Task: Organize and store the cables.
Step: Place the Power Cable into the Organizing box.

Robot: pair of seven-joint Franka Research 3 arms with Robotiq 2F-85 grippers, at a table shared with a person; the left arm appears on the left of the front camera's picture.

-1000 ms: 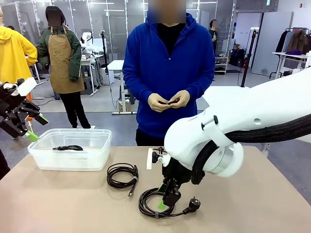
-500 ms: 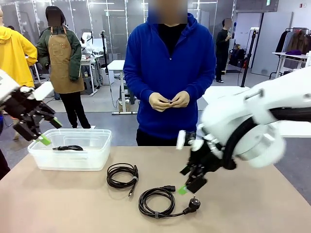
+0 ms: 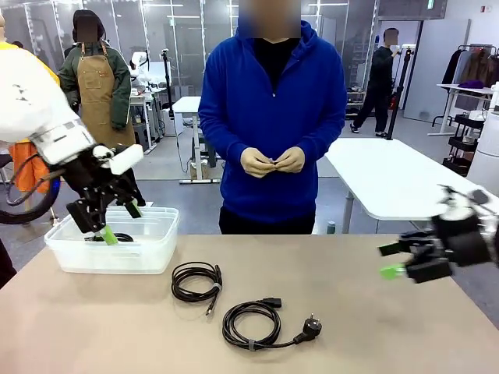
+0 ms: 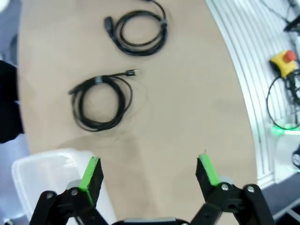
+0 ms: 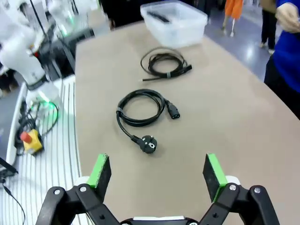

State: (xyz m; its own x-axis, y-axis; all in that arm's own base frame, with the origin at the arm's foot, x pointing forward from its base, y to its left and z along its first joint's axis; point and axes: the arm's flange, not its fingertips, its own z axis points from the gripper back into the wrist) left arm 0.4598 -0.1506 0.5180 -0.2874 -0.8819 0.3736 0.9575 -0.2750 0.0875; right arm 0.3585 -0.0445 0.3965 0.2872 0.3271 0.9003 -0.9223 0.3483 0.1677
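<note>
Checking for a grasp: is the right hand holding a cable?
No, the right hand is open and empty above the table.

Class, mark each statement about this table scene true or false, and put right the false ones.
1. Two coiled cables lie on the table outside the bin. True.
2. The bin holds nothing. False: one black cable lies in it.
3. The right claw grips the round-plug cable. False: it is open, holds nothing, and hangs off to the right of that cable.
4. The left claw is open, close to the bin. True.
</note>
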